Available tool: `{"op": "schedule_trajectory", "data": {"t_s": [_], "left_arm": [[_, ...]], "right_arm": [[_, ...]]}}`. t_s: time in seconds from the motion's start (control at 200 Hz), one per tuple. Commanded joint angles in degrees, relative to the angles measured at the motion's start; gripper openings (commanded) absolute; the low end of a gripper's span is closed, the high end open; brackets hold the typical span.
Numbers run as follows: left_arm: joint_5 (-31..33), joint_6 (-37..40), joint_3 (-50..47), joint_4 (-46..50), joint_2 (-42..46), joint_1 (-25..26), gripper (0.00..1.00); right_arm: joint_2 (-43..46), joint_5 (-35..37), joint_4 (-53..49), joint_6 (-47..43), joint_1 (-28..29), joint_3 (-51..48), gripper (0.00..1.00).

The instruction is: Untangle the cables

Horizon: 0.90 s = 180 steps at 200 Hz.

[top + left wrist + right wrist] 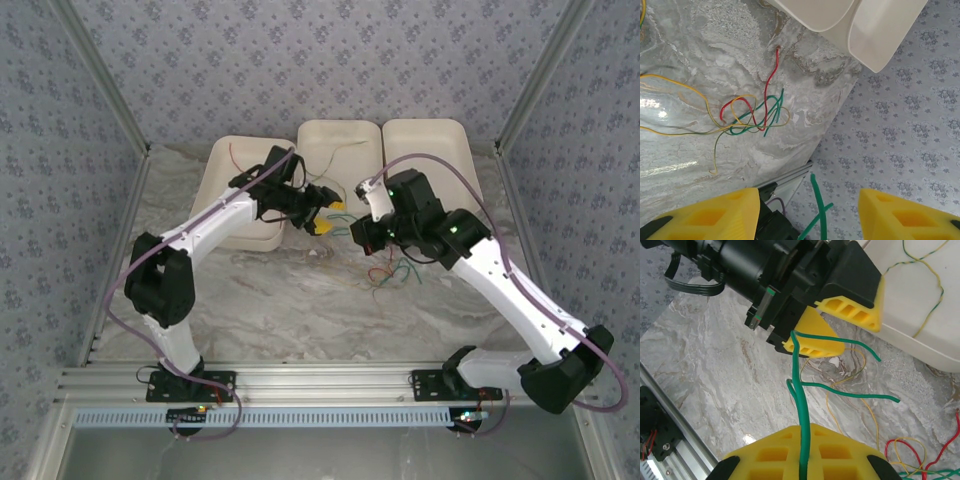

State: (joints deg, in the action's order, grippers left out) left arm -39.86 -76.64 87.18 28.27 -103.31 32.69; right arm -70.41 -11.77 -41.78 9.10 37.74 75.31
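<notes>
Firmly, the right tool [802,445] clamps a green cable [800,400]; the left tool [809,202] stands open, gripping nothing.

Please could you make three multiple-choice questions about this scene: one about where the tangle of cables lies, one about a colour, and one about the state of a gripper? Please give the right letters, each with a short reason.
1. Where does the tangle of cables lie?
A. in a white tray
B. on the marble table
C. on the metal rail

2. What colour is the cable in the right gripper?
A. red
B. yellow
C. green

3. In what state is the left gripper?
A. open
B. shut on a red cable
C. shut on a tray edge

Answers:
1 B, because the left wrist view shows the loops on bare marble.
2 C, because the green cable is clamped in it.
3 A, because its yellow fingers stand wide apart.
</notes>
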Motion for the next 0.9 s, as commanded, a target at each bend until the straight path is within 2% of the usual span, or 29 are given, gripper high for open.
{"op": "schedule_trajectory", "data": {"t_s": [0.0,0.12,0.335,0.435,0.55,0.655,0.794,0.894], "left_arm": [[-2.07,-14.54,2.43,2.83,-1.32,0.23,0.54],[-2.59,-15.32,2.91,2.05,-1.46,0.92,0.45],[-3.33,-14.05,1.88,4.21,-0.33,1.16,0.4],[-3.47,-13.8,1.68,4.45,-0.45,1.22,0.36],[-3.17,-13.87,1.99,4.18,-0.8,1.15,0.2],[-2.82,-13.94,2.16,3.86,-1.19,1.16,0.0],[1.04,-11.75,3.3,7.08,0.04,-0.24,0.0],[5.42,-9.34,5.24,7.66,1.97,-2.12,0.0]], "right_arm": [[-1.03,3.3,-0.83,-2.42,2.02,1.24,0.0],[-1.39,6.09,-0.46,-2.82,3.26,0.81,0.0],[-0.82,10.6,0.45,-3.08,4.26,-0.23,0.0],[-0.71,10.54,0.54,-3.6,4.66,-0.51,0.0],[-0.71,10.1,0.12,-3.89,5.48,-0.22,0.0],[-0.69,9.98,-0.79,-3.92,6.41,-0.01,0.0],[-0.7,7.73,-3.59,-4.16,7.02,-0.28,0.0],[-2.89,0.87,-8.31,-4.87,6.92,-0.47,0.0]]}}
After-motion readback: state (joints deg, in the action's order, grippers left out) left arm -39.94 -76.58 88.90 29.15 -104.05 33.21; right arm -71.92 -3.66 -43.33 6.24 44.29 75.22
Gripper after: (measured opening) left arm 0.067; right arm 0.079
